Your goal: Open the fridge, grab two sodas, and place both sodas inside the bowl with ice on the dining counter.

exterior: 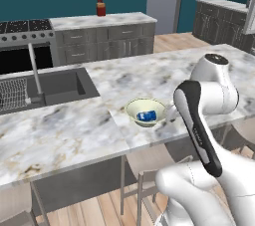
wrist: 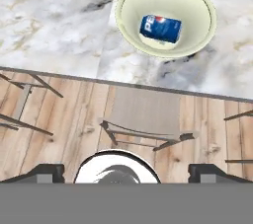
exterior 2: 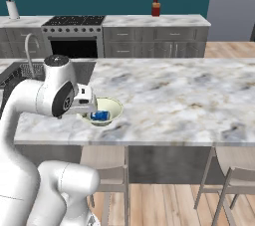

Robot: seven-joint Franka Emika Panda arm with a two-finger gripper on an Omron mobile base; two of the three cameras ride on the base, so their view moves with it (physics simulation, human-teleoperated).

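Observation:
A pale cream-green bowl (exterior: pixel 133 108) (exterior 2: pixel 115 105) (wrist: pixel 197 1) stands near the front edge of the marbled dining counter (exterior: pixel 64 130) (exterior 2: pixel 179 95). One blue soda (exterior: pixel 147 116) (exterior 2: pixel 100 115) (wrist: pixel 159 29) lies on its side in it. I cannot make out any ice in the bowl. My gripper (wrist: pixel 128 171) is open and empty, its fingertips (wrist: pixel 44 171) far apart, above the counter's front edge and a stool, drawn back from the bowl. A tall grey slab (exterior 2: pixel 231 6) at the back is part of the wall; the fridge is off to the right, its door partly in view.
A dark sink (exterior: pixel 60 88) with a tall faucet (exterior: pixel 35 70) is set into the counter left of the bowl. Stools (wrist: pixel 143 114) (exterior 2: pixel 234 170) stand under the counter's front edge. Behind are a stove (exterior 2: pixel 74 21), grey cabinets and a red bottle (exterior: pixel 101 7).

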